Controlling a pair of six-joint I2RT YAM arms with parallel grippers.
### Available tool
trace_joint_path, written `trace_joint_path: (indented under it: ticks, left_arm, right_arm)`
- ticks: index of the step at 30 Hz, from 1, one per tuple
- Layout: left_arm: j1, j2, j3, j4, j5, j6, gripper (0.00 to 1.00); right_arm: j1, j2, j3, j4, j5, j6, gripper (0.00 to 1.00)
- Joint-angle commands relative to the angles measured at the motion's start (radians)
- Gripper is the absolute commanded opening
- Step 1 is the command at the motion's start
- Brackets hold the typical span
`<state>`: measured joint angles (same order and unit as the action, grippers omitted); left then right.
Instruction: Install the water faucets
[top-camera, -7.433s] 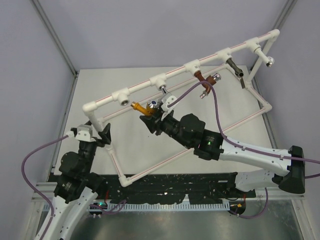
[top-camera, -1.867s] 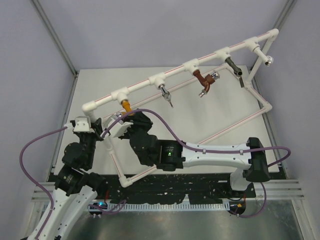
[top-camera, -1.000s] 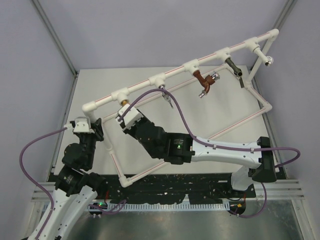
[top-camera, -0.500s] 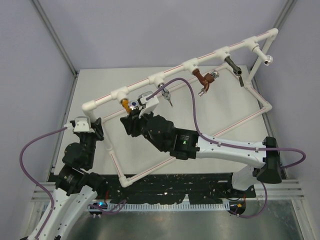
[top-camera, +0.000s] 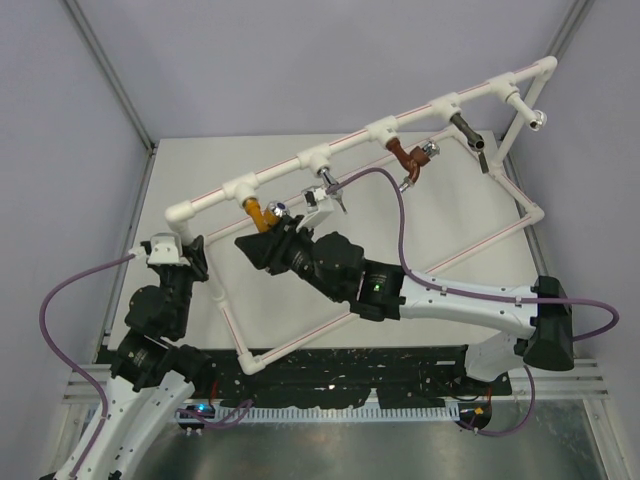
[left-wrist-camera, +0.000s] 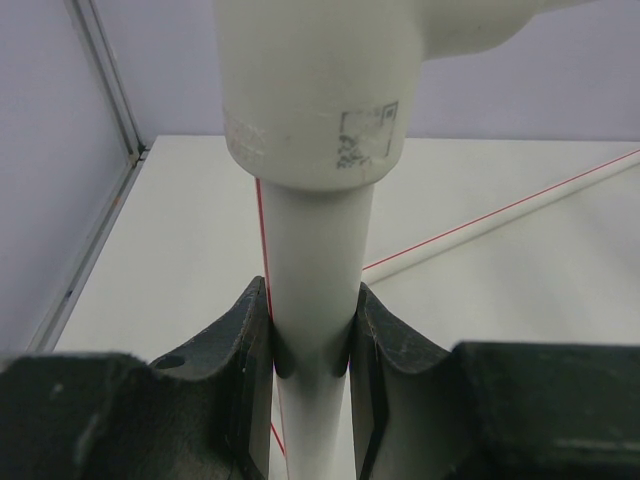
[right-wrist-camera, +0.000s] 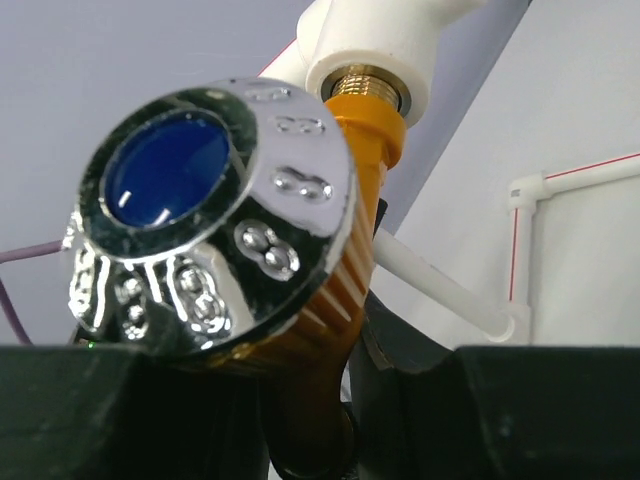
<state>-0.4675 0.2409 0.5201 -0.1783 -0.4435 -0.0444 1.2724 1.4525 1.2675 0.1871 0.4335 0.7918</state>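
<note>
The orange-yellow water faucet (top-camera: 262, 213) hangs from the leftmost white tee (top-camera: 243, 190) of the pipe frame. In the right wrist view its brass thread sits in that tee (right-wrist-camera: 385, 50), and its silver knob (right-wrist-camera: 200, 220) with a blue centre faces the camera. My right gripper (top-camera: 268, 228) (right-wrist-camera: 320, 400) is shut on the faucet's orange body (right-wrist-camera: 345, 320). My left gripper (top-camera: 200, 268) (left-wrist-camera: 312, 340) is shut on the frame's upright white pipe (left-wrist-camera: 312, 260), just below an elbow fitting (left-wrist-camera: 320, 90).
Along the top pipe (top-camera: 350, 140) hang other taps: a silver one (top-camera: 330, 190), a reddish-brown one (top-camera: 410, 160), a dark grey one (top-camera: 472, 135) and a silver one (top-camera: 537, 122) at the far end. The frame's lower rails (top-camera: 300, 340) cross the white table (top-camera: 430, 220).
My right wrist has rolled while holding the faucet at the tee, and the knob has swung to the right in the top view. The left gripper keeps its hold on the pipe, unmoved.
</note>
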Motion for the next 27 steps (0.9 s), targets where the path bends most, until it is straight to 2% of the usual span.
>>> trace_joint_path:
  ticks: [1,4,6,8,10,14,24,27]
  left_arm:
    - [-0.025,-0.034,0.011,-0.015,0.081,-0.015,0.00]
    - [-0.025,-0.034,0.011,-0.016,0.081,-0.017,0.00]
    - [-0.026,-0.032,0.009,-0.016,0.081,-0.017,0.00]
    - [-0.026,-0.032,0.011,-0.016,0.080,-0.015,0.00]
    - [-0.026,-0.032,0.009,-0.016,0.080,-0.015,0.00]
    - [-0.026,-0.031,0.011,-0.016,0.080,-0.015,0.00]
    - [-0.026,-0.025,0.011,-0.018,0.080,-0.012,0.00]
    - [-0.026,-0.025,0.009,-0.018,0.081,-0.011,0.00]
  right_arm:
    - [-0.123,0.013,-0.048,0.032,0.097,0.316,0.05]
    - [-0.125,0.003,-0.080,0.077,0.103,0.369,0.07]
    - [-0.125,0.002,-0.079,0.077,0.105,0.356,0.15]
    - [-0.125,-0.001,-0.088,0.095,0.103,0.325,0.30]
    - [-0.125,-0.009,-0.102,0.120,0.108,0.285,0.51]
    - [-0.123,-0.030,-0.114,0.155,0.099,0.215,0.74]
    - [-0.107,-0.095,-0.129,0.235,0.080,-0.003,0.99]
    - [-0.097,-0.115,-0.135,0.250,0.062,-0.084,0.99]
